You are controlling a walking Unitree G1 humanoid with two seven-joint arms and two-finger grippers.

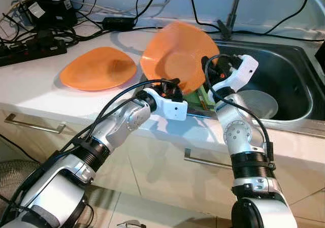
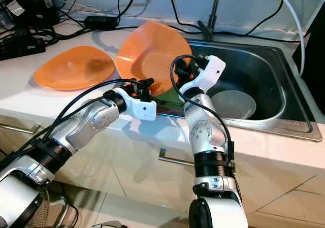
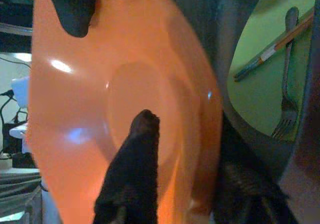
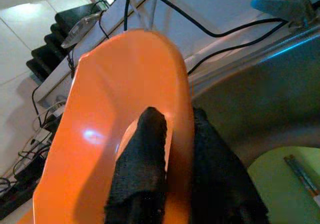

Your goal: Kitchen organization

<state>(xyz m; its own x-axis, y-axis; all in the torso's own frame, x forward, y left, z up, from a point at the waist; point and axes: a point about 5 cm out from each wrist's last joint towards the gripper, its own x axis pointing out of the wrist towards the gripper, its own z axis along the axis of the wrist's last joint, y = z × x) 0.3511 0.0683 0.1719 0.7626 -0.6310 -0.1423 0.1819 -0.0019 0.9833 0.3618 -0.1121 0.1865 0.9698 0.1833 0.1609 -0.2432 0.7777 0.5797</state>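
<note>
The orange plate (image 1: 175, 55) is tipped up on its edge at the left rim of the sink (image 1: 297, 117), and both of your grippers pinch it: the left gripper (image 1: 170, 88) from below and the right gripper (image 1: 210, 73) from the sink side. If one lets go too soon or they pull apart, it could slip and fall onto the green plate (image 3: 265, 84) and the fork (image 3: 287, 69) below, or bump the other orange plate (image 1: 99, 68) on the counter (image 1: 30, 91).

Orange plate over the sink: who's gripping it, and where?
Both. The right gripper pinches the tilted orange plate at its rim, a finger on each face. The left gripper also clamps the rim, at the lower edge.
</note>
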